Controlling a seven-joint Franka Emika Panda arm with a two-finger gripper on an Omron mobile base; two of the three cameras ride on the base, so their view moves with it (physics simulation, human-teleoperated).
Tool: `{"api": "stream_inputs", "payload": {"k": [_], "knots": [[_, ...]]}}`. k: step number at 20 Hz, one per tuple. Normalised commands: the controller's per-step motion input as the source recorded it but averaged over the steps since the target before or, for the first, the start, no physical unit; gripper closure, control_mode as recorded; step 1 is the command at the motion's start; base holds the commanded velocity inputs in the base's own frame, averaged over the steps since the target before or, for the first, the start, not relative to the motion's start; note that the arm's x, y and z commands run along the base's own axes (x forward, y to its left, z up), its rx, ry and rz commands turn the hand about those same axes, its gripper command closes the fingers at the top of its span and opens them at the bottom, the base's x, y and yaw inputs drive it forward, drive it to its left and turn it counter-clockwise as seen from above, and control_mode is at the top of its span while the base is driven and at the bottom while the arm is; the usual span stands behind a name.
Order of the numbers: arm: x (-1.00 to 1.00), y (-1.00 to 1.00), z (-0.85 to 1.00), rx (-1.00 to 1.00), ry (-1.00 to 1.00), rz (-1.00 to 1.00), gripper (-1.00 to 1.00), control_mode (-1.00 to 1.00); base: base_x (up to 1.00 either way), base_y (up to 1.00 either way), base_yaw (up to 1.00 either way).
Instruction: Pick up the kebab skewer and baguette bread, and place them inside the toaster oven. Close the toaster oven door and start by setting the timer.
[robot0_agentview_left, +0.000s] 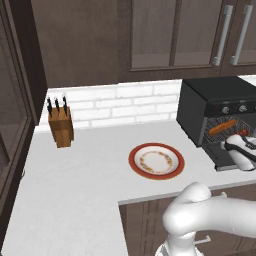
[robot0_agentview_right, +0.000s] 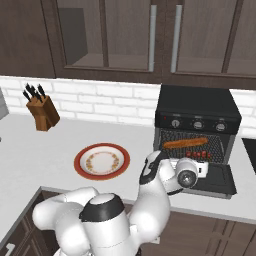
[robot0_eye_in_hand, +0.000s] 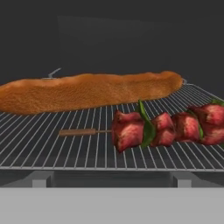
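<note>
The white counter (robot0_agentview_left: 80, 190) is stretching along under dark wall cabinets (robot0_agentview_right: 150, 35), and the black toaster oven (robot0_agentview_right: 196, 111) is sitting on it against the brick backsplash, its door (robot0_agentview_right: 216, 181) lying dropped open and flat in front. The robot's arm is reaching toward that opening, and its gripper (robot0_agentview_right: 200, 170) is hanging just over the lowered door with nothing in it; the jaws themselves are hard to make out, though they appear to be spread wide. Left of the oven a red-rimmed plate (robot0_agentview_left: 156, 161) is resting bare on the counter, and a wooden knife block (robot0_agentview_left: 60, 125) is standing well apart near the corner. Inside the oven, on the wire rack (robot0_eye_in_hand: 52, 148), the baguette bread (robot0_eye_in_hand: 87, 91) is lying lengthwise toward the back, and the kebab skewer (robot0_eye_in_hand: 166, 127) is lying just in front of it, nearer the door.
</note>
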Motion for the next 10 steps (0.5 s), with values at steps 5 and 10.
{"api": "stream_inputs", "payload": {"k": [5,10], "knots": [[0.15,0.00,0.01,0.00,0.00,0.00,-1.00,-1.00,0.00,0.00,0.00],[0.21,0.00,0.12,0.00,0.00,0.00,-1.00,-1.00,0.00,0.00,0.00]]}}
